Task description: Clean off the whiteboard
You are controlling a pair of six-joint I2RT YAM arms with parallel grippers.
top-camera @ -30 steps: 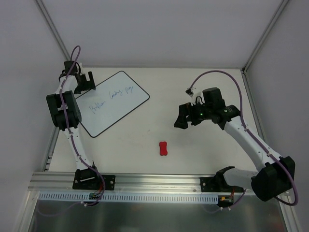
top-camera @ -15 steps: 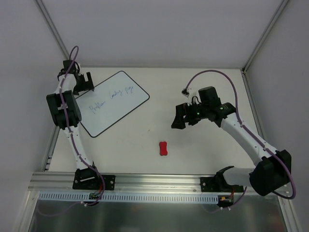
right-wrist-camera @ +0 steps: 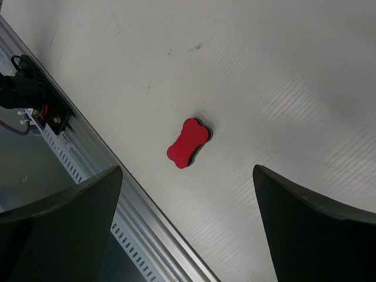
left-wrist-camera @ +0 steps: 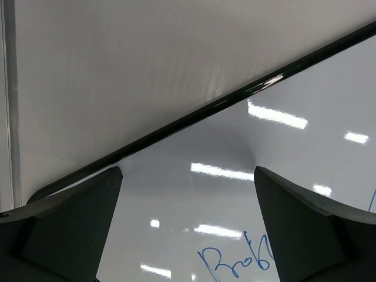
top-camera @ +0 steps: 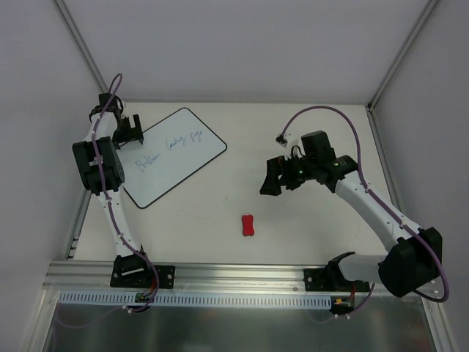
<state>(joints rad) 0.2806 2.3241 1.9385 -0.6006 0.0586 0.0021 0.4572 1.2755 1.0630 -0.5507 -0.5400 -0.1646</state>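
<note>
Your left arm (top-camera: 116,224) and right arm (top-camera: 374,210) wore slim white links with bulky black joint housings — each on a black base plate (top-camera: 139,275). A purple cable (top-camera: 333,108) ran along each arm, looping free near the wrist. You saw matte black, wedge-shaped fingers (left-wrist-camera: 70,229) in both wrist views.

Blue-inked whiteboard (top-camera: 172,156) far left, red eraser (top-camera: 248,225) near the middle

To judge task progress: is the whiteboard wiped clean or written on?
Written on: blue handwriting crosses the whiteboard; the red eraser lies apart on the table.
</note>
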